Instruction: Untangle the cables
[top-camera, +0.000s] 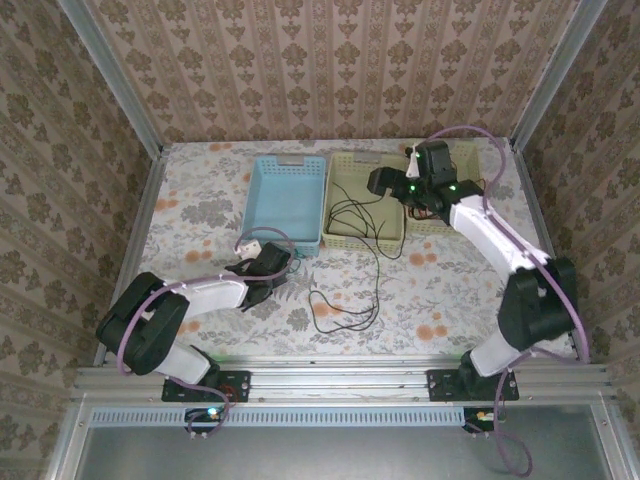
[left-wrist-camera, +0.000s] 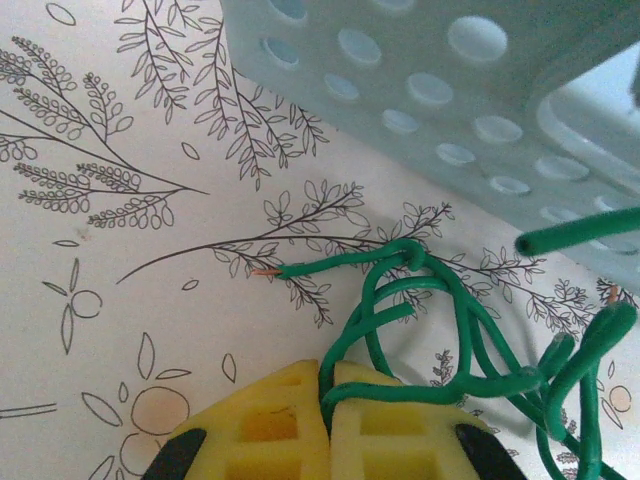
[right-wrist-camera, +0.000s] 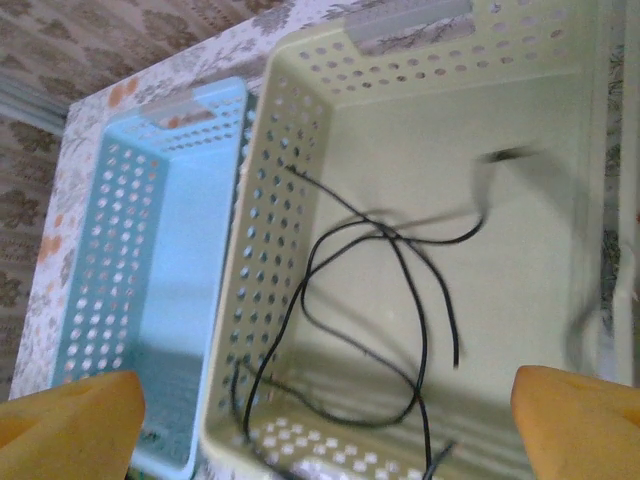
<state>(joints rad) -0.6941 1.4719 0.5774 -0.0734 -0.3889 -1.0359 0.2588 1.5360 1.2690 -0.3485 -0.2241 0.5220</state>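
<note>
Damask-papered walls (top-camera: 330, 70) box in one table under a floral cloth (top-camera: 200, 200). There are two arms and three perforated baskets, a blue basket (top-camera: 285, 200) just beside a cream basket (top-camera: 340, 170), and another cream one further right. The right gripper (right-wrist-camera: 325, 410) hangs over the middle basket with its jaws wide. Inside that basket a black cable (right-wrist-camera: 400, 250) lies looped. A dark loop (top-camera: 340, 318) lies on the cloth in front; I cannot tell whether it is the same cable. The left gripper (left-wrist-camera: 328, 385), at the blue basket's near corner, is clamped on the tangled green cable (left-wrist-camera: 470, 330).

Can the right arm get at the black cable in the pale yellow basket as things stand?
Probably yes: the right end effector hangs open above the basket, and nothing covers the black cable inside.
</note>
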